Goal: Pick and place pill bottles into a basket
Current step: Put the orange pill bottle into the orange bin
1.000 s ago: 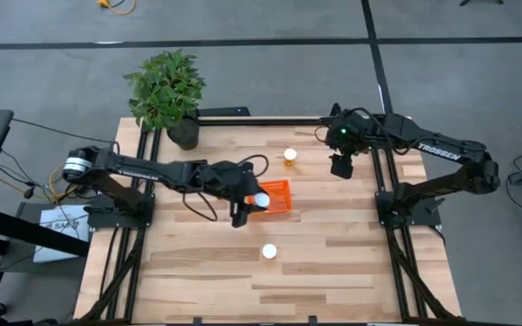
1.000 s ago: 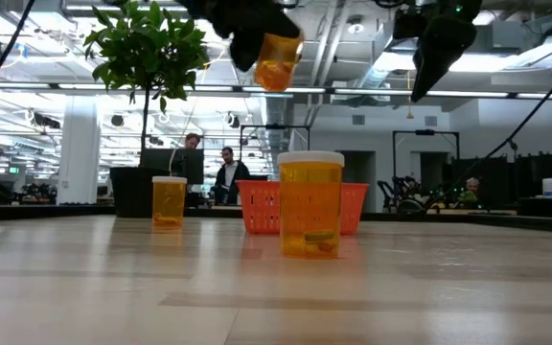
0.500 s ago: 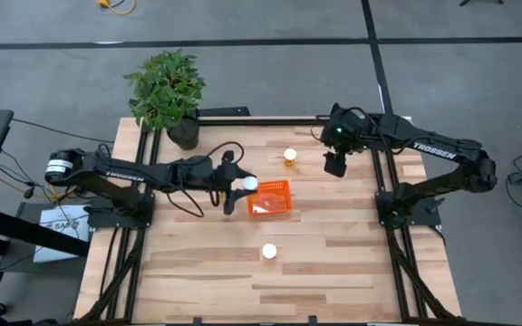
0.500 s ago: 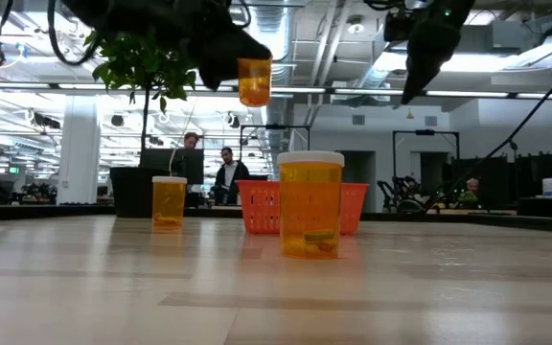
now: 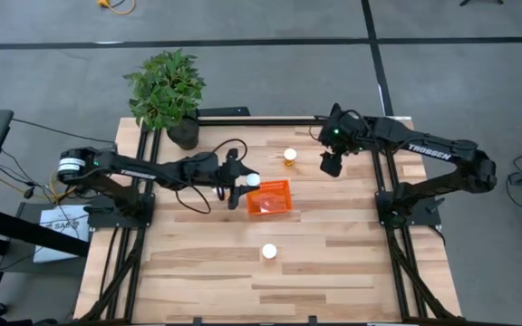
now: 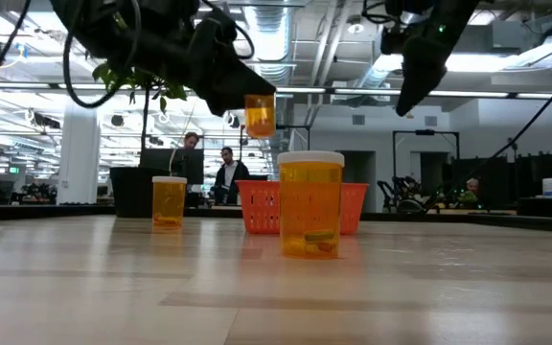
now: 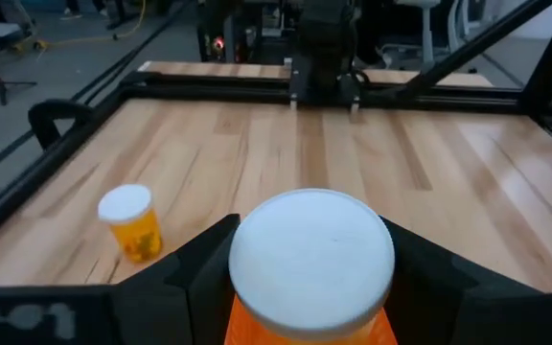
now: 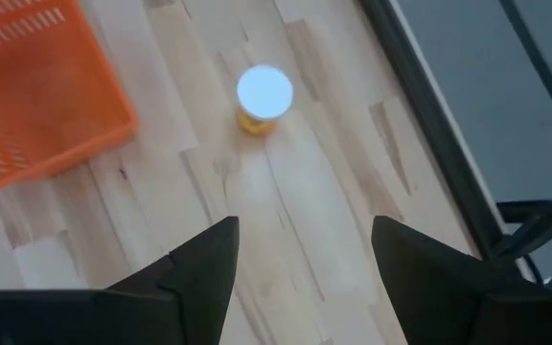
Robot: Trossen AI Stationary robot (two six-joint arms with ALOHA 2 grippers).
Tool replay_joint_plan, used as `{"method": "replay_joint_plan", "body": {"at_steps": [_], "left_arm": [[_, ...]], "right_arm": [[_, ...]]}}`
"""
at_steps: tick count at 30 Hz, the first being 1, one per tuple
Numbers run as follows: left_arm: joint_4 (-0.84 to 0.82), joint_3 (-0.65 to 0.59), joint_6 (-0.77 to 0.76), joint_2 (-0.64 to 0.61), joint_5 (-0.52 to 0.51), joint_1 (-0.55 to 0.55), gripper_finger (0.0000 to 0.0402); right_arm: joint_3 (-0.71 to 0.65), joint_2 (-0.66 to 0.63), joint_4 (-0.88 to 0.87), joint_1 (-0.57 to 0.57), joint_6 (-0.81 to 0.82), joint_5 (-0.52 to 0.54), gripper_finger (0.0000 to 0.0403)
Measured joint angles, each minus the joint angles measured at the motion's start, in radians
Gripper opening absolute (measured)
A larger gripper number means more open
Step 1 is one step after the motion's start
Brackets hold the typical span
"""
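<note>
Only "TROSSEN" reads on the right arm (image 5: 421, 149); left end effector (image 5: 240, 188) grips 1 pill bottle (image 5: 252, 180), right end effector (image 5: 331, 164) open.

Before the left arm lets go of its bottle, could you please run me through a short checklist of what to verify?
1. Left claw shut on the held pill bottle: ok, a dark finger sits on either side below the white cap.
2. Held bottle directly over the basket: not ok, from above its cap shows at the basket's left edge, not over the middle.
3. Basket upright on the table: ok.
4. Room in the basket: ok, nothing shows inside it from above.
5. Right claw out of the way: ok, open, hovering near the far bottle, apart from the basket.
6. Near bottle standing clear of the basket: ok.
</note>
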Motion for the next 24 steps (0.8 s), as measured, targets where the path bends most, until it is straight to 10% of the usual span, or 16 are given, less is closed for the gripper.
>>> {"method": "replay_joint_plan", "body": {"at_steps": [24], "left_arm": [[0.121,-0.009,-0.028,0.188,0.090,0.046,0.0201]], "right_arm": [[-0.076,0.000,0.060,0.000,-0.012,-0.001,0.0235]]}}
